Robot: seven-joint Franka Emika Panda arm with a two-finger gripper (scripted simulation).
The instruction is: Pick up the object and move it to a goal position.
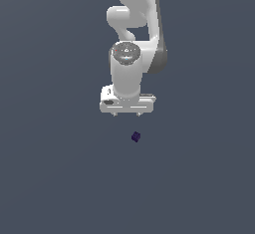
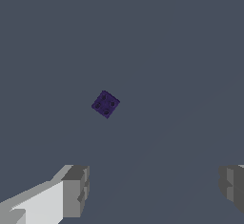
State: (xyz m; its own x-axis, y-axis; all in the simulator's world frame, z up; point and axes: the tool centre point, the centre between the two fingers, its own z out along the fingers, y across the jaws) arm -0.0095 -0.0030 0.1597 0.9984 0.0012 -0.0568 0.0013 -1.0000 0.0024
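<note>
The object, a tiny dark purple cube (image 1: 136, 137), rests on the flat grey surface, turned at an angle. In the wrist view the cube (image 2: 105, 104) shows four small dark dots on its upper face. My white gripper (image 1: 126, 113) hangs above the surface, a short way from the cube toward the arm's base, not touching it. The gripper (image 2: 155, 189) is open: its two grey fingers (image 2: 76, 189) stand far apart with nothing between them. The cube lies outside the gap between the fingers.
The grey surface (image 1: 50, 168) stretches flat in every direction with no other objects in view. The white arm (image 1: 134, 24) rises behind the gripper in the exterior view.
</note>
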